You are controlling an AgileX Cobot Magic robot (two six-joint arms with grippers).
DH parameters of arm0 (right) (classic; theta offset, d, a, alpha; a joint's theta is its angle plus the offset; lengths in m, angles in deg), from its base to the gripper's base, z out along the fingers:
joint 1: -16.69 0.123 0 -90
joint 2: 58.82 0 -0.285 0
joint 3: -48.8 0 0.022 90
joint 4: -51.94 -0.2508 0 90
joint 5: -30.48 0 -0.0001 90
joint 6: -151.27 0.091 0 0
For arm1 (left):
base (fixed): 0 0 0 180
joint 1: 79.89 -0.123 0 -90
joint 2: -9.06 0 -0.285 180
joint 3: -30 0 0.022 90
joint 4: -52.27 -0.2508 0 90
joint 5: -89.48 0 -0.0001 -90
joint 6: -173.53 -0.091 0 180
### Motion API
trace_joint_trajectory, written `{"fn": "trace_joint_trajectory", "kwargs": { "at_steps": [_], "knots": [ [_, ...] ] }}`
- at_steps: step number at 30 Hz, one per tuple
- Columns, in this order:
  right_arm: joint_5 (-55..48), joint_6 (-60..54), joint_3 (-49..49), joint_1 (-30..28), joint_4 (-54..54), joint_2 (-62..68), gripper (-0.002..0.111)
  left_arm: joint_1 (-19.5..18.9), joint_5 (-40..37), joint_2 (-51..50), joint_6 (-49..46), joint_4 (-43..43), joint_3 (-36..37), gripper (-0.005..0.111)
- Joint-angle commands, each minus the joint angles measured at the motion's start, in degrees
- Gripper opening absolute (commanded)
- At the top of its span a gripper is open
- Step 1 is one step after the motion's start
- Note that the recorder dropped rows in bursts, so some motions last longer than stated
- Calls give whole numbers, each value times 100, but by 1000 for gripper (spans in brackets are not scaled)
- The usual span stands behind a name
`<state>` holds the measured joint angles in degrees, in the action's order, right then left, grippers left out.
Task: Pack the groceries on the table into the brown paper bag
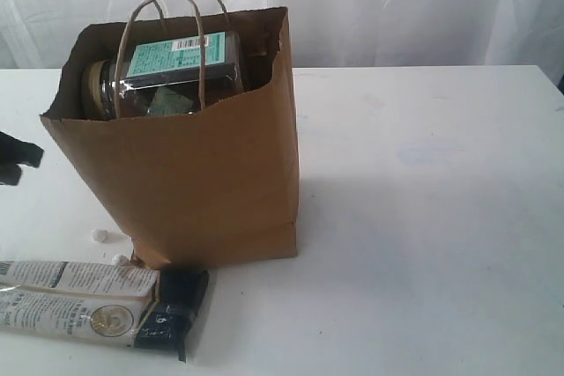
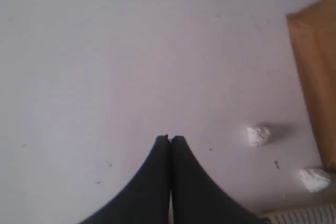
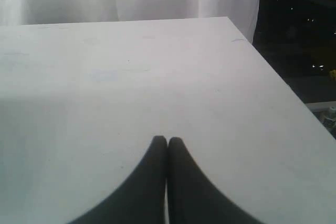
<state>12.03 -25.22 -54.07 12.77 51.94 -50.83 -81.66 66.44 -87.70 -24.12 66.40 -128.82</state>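
A white, softly folded curtain (image 1: pixel 397 6) hangs across the far side of the scene, two small crumpled white scraps (image 1: pixel 100 236) lie close together but not touching at the near left, and past the curtain's edge a dark space (image 3: pixel 296 24) shows a few tiny lights.

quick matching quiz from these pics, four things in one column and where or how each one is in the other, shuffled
1 twin packet
2 clear jar
3 left tool
4 right tool

a inside the brown paper bag
b shut, table corner in its view
c flat on the table, outside the bag
d shut, two white lumps nearby

Pairs: 1-c, 2-a, 3-d, 4-b
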Motion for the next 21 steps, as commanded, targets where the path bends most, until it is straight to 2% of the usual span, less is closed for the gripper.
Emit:
{"fn": "trace_joint_trajectory", "kwargs": {
  "at_steps": [1, 6, 16, 17, 21],
  "knots": [
    [45, 21, 8, -10, 0, -20, 0, 407, -224, -518, -1319, 626, -72, 0],
    [45, 21, 8, -10, 0, -20, 0, 763, -352, -1017, -2934, 1405, -72, 0],
    [45, 21, 8, -10, 0, -20, 0, 780, -89, -1108, -3018, 1635, -72, 1],
    [45, 21, 8, -10, 0, -20, 0, 780, -89, -1123, -3053, 1635, -72, 4],
    [45, 21, 8, -10, 0, -20, 0, 780, -89, -1183, -3115, 1625, -72, 31]
  ]
}}
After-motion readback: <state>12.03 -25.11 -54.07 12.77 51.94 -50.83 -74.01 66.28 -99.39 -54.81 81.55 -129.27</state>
